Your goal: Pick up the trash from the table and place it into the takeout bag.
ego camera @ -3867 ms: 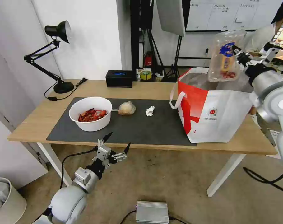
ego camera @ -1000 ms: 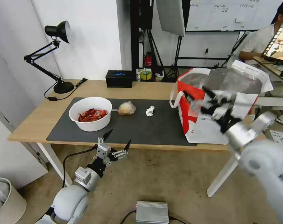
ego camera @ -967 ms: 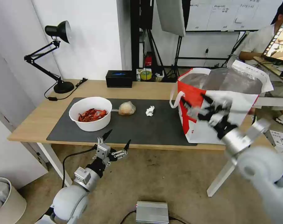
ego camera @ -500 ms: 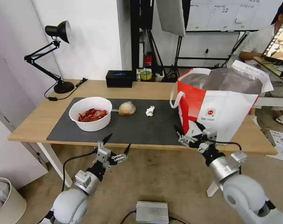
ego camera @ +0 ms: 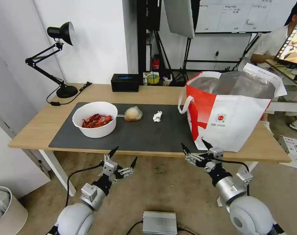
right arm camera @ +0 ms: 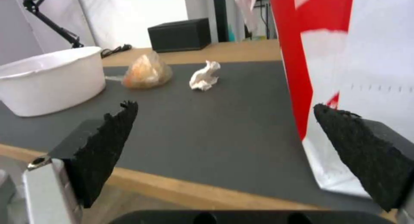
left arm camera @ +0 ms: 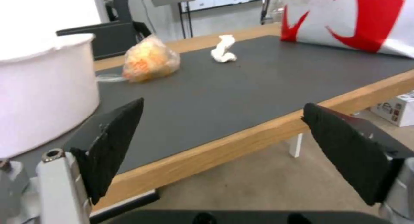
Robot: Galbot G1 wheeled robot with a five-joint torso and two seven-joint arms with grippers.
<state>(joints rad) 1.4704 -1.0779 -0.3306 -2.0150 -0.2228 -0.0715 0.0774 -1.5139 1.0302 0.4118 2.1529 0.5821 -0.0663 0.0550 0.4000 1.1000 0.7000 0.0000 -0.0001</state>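
Both grippers, left point(ego camera: 123, 156) & right point(ego camera: 195, 148), gape empty below the light-wood table point(ego camera: 155, 94); right should pinch crumpled white tissue point(ego camera: 157, 116) gently.

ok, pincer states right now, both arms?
Left pincer: open, empty, below the long light-wood table edge.
Right pincer: open, empty, at that edge.

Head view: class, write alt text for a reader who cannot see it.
Both grippers, left and right, hang open and empty below the near edge of a wooden table. On its dark mat sit a bowl of red shells, a small bag, a crumpled tissue and an open takeout bag.
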